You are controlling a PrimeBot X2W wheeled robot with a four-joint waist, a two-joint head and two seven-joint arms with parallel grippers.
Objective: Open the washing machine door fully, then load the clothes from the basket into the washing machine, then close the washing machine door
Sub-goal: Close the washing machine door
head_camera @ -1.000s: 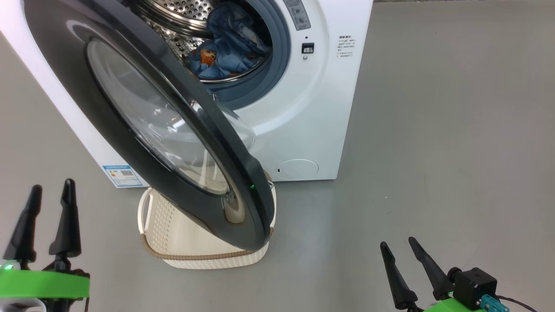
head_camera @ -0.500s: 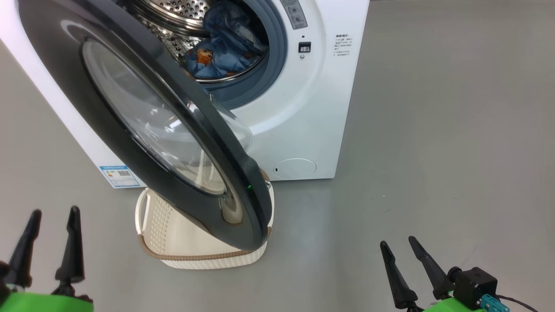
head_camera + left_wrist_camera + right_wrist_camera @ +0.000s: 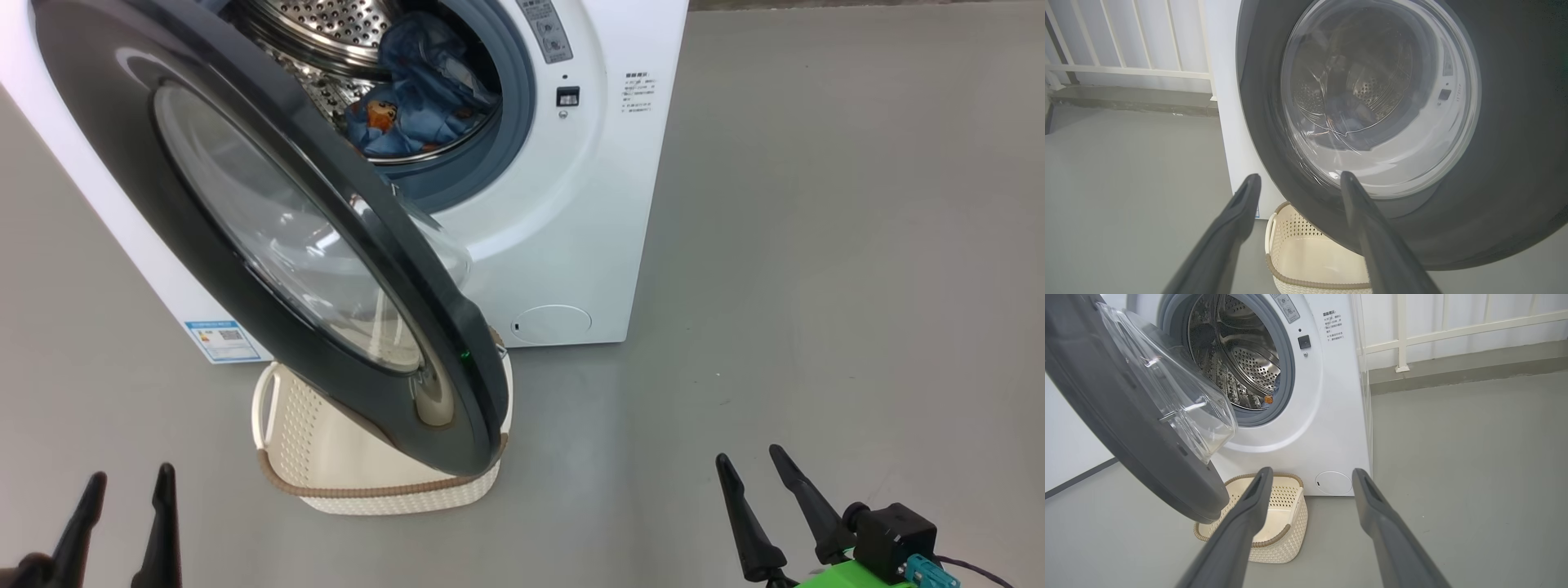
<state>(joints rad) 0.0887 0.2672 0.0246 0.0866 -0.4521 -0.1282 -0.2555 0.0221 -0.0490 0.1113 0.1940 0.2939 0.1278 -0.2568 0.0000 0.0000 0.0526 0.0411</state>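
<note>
Grey floor (image 3: 816, 245), washing machine door (image 3: 269, 237) ajar, clothes (image 3: 416, 98) inside, left claw (image 3: 133, 472) and right claw (image 3: 747, 454) wide apart, empty.

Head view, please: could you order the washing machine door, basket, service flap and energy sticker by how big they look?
1. washing machine door, also the nearest, which enlarges it.
2. basket, partly hidden by the door.
3. service flap and energy sticker: they look about alike, so I would not rank them.
</note>
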